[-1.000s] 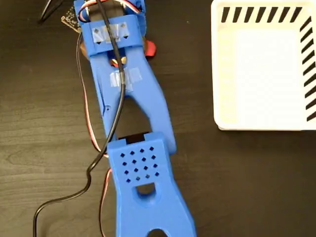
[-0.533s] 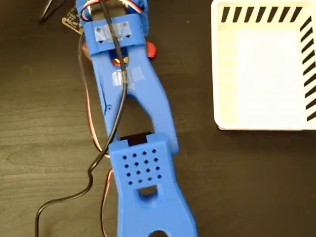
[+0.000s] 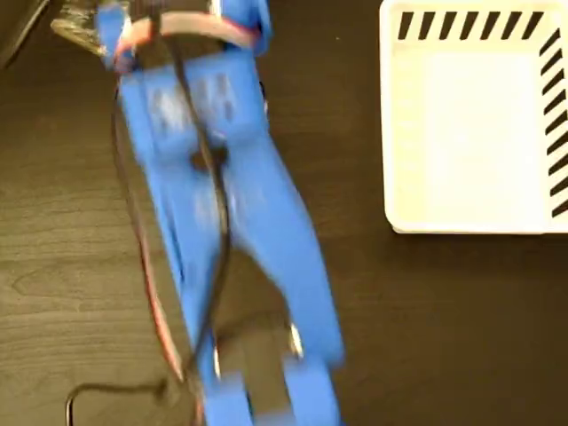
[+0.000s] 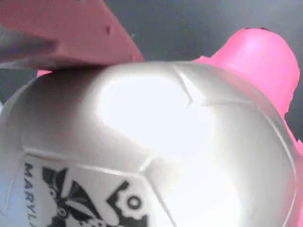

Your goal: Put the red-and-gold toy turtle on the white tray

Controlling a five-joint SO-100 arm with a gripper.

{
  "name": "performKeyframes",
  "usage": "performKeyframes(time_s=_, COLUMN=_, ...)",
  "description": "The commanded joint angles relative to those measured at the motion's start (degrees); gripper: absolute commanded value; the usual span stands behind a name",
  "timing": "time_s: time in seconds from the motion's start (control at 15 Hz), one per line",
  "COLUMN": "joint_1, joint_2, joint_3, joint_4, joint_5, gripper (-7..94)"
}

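Note:
The red-and-gold toy turtle fills the wrist view: a shiny pale-gold shell with black print at the lower left and a red-pink head at the upper right. One finger of my gripper presses on the top left of the shell, and the other finger is hidden. In the fixed view the blurred blue arm covers the gripper and the turtle. The white tray, with black stripe marks along its top and right edges, lies at the upper right, well apart from the arm.
A black cable and red wires run along the arm over the dark wooden table. A small circuit board sits at the top left.
The arm now looks bigger and blurred, and its wrist has shifted left and down. The red bit of turtle beside the wrist no longer shows in the fixed view.

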Motion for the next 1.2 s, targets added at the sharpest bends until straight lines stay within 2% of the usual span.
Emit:
performKeyframes(time_s=0.0, joint_1=0.0, joint_2=12.6, joint_3=0.4, joint_4=1.8, joint_5=-1.6, gripper=0)
performKeyframes(time_s=0.2, joint_1=6.5, joint_2=19.4, joint_3=8.4, joint_4=3.3, joint_5=-9.1, gripper=0)
performKeyframes(time_s=0.53, joint_1=28.7, joint_2=23.3, joint_3=12.0, joint_4=2.6, joint_5=-29.9, gripper=0)
performKeyframes(time_s=0.8, joint_1=36.2, joint_2=9.1, joint_3=3.6, joint_4=1.6, joint_5=-34.2, gripper=0)
performKeyframes(time_s=1.13, joint_1=38.0, joint_2=-4.1, joint_3=0.0, joint_4=-1.4, joint_5=-35.2, gripper=0)
